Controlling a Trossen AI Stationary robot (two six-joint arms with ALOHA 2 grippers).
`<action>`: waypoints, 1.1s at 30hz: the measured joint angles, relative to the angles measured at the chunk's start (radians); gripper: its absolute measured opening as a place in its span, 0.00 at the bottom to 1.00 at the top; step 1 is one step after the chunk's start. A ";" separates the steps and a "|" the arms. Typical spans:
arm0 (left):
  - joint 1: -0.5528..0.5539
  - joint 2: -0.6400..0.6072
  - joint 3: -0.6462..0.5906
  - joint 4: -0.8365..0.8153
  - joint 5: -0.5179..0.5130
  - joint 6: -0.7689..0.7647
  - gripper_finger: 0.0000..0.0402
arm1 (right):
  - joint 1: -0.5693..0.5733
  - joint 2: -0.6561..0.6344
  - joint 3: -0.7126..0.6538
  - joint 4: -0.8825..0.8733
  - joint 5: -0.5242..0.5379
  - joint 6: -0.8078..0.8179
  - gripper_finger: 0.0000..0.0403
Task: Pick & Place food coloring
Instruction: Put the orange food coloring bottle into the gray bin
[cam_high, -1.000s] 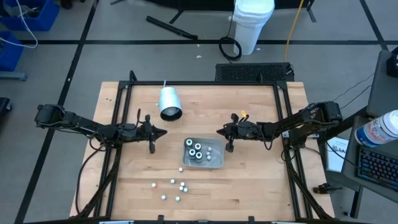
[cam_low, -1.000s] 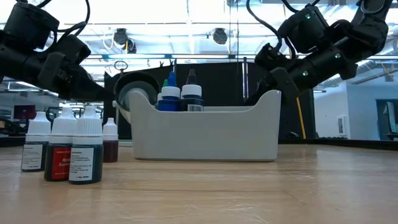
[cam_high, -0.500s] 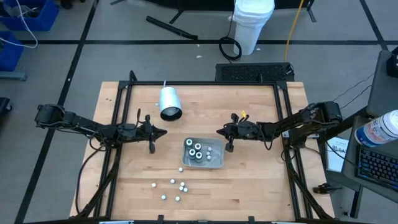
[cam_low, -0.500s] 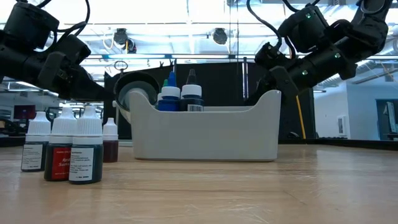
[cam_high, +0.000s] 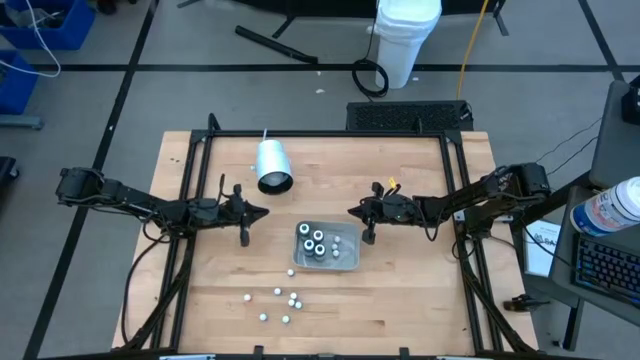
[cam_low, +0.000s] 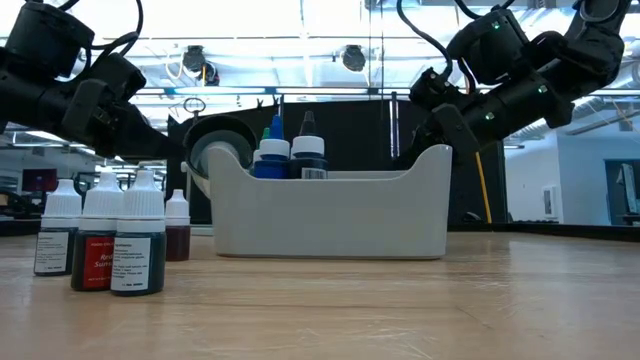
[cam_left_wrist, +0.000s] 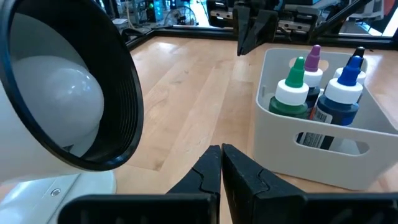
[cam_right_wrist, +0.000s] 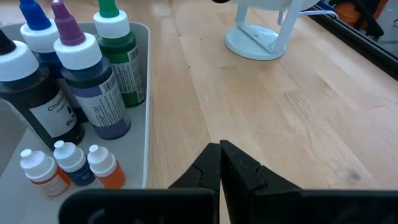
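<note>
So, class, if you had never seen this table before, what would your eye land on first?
Probably the white tray in the middle of the table, with tall food coloring bottles standing at one end. Next, the two dark arms either side of it, the left tool and right tool both shut and empty. Then the white lamp-like fixture behind, and the loose bottles in front.

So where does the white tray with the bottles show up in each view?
High view: tray at table centre, between both grippers.
Low view: tray in the middle, bottles poking above its rim.
Left wrist view: tray at right.
Right wrist view: tray at left.
Shared landmark: green-capped bottle inside.
</note>
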 joint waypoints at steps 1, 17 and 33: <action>0.000 0.000 0.000 0.000 0.000 0.000 0.05 | 0.000 0.000 0.000 0.000 0.000 0.000 0.00; 0.000 0.000 0.000 0.004 -0.033 0.007 0.05 | 0.000 0.000 0.000 0.049 0.012 -0.032 0.00; 0.000 0.000 0.000 0.003 -0.029 -0.005 0.05 | 0.131 -0.062 0.001 0.247 -0.010 -0.147 0.00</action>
